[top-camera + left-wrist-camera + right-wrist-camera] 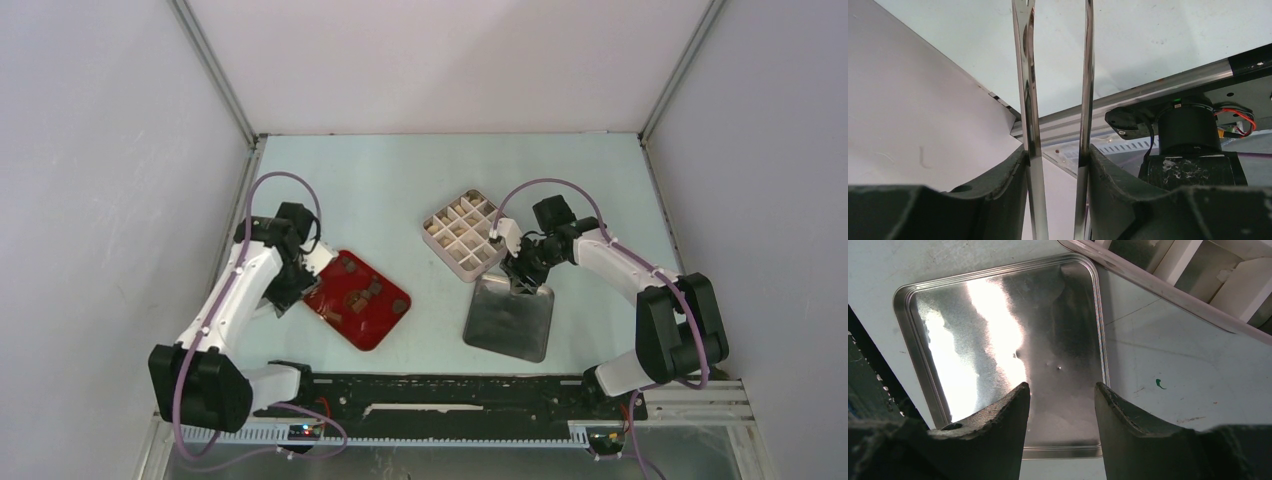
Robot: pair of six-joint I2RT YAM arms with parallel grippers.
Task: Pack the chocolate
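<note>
Left arm (235, 295) bent forward, left gripper (1058, 152) pinching tongs (1029, 75) at upper-left end of red tray (388, 322), centre-left, bearing chocolate (350, 266), orientation too small to tell; right gripper (1062, 390) spread above metal tray (998, 315).

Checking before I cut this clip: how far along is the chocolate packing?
Done: left gripper holds the metal tongs. In hand: the tongs; right gripper hangs open over the flat metal tin. Left: chocolate pieces lie on the red tray, to be moved into the divided box; can't tell whether any cell is filled.
</note>
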